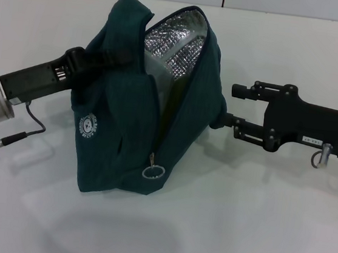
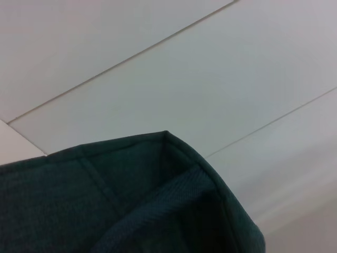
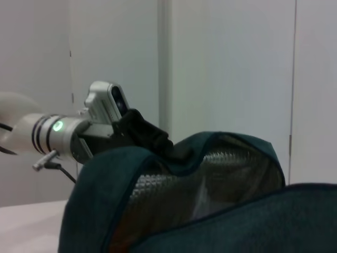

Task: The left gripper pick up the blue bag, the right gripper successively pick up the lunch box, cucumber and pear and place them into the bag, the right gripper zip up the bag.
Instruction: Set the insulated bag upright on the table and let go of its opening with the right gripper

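The blue bag [image 1: 119, 133] hangs above the white table [image 1: 266, 235], with its mouth open and the silver lining [image 1: 178, 45] showing. My left gripper [image 1: 81, 61] is shut on the bag's upper left edge, its fingers buried in the fabric. My right gripper [image 1: 229, 106] is open and empty just right of the bag, its lower finger touching the bag's side. The zipper's ring pull [image 1: 153, 172] hangs low on the front seam. The bag also shows in the left wrist view [image 2: 131, 200] and the right wrist view [image 3: 210, 216]. Something green and a pale, see-through thing show inside the bag's mouth.
The bag's shadow [image 1: 120, 237] lies on the table below it. The left arm's cable [image 1: 25, 131] hangs near the table at the left. The right wrist view shows my left gripper [image 3: 142, 132] past the bag's rim. A white wall stands behind.
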